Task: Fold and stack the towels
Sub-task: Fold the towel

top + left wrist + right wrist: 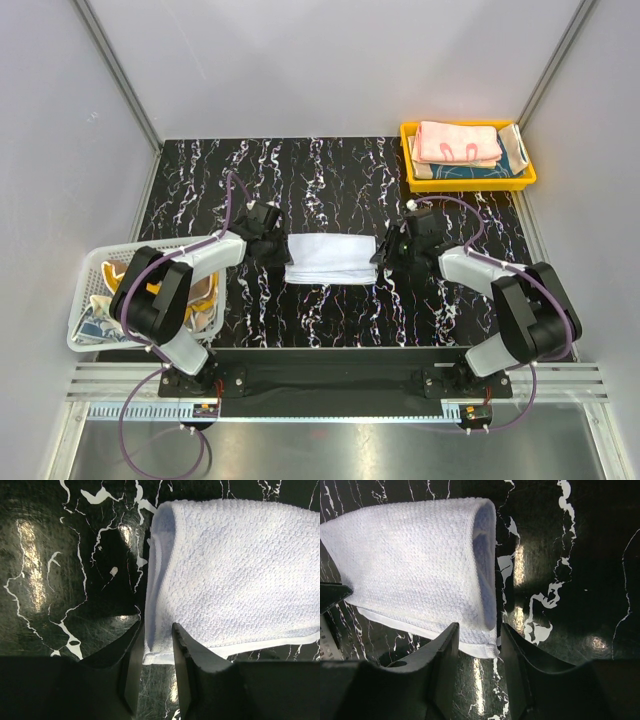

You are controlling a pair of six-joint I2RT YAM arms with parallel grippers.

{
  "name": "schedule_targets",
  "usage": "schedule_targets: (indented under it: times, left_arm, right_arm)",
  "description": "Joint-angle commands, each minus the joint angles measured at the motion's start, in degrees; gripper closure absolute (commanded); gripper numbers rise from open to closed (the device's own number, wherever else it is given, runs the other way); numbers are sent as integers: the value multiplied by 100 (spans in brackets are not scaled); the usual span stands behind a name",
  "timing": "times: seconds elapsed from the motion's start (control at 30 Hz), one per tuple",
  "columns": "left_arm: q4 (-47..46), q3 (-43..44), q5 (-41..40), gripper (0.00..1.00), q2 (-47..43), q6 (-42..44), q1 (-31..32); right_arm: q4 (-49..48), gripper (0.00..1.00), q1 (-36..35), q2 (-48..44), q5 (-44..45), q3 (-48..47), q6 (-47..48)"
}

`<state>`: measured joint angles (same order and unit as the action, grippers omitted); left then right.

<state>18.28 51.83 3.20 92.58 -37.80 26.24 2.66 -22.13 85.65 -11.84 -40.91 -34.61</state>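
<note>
A plain white towel (330, 258) lies folded into a wide strip on the black marbled table (200, 180). My left gripper (268, 245) is at its left end and my right gripper (392, 248) at its right end. In the left wrist view the towel (235, 570) has its near corner lying between the parted jaws of the left gripper (157, 627), which is open. The right wrist view shows the same: the towel (415, 565) has a corner loose between the spread jaws of the open right gripper (479, 627).
A yellow tray (470, 184) at the back right holds folded towels, a pink one (457, 140) on top. A white mesh basket (85, 300) at the near left, beside the left arm, holds several crumpled towels (100, 320).
</note>
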Motion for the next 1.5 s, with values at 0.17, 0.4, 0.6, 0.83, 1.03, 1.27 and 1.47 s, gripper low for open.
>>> schedule_targets:
  times: [0.17, 0.4, 0.6, 0.83, 1.03, 1.27, 1.47]
  left_arm:
    - [-132, -7, 295, 66, -170, -131, 30]
    - [-123, -77, 321, 66, -152, -184, 48]
    - [-62, -95, 321, 68, -99, -228, 48]
    - [158, -15, 234, 63, -161, -201, 39]
    - [176, -50, 277, 63, -222, -228, 48]
    - [210, 2, 234, 72, -284, -228, 30]
    - [360, 134, 198, 81, -301, -140, 13]
  right_arm:
    - [-494, 54, -107, 242, -231, 56, -221]
    - [-635, 63, -116, 444, -302, 48, -310]
    - [-564, 73, -107, 400, -249, -5, -327]
    - [-512, 83, -116, 391, -223, -49, -301]
    - [-503, 87, -116, 409, -223, -49, -292]
    - [-433, 87, -116, 374, -223, -110, -266]
    - [-354, 88, -116, 356, -214, -198, -230]
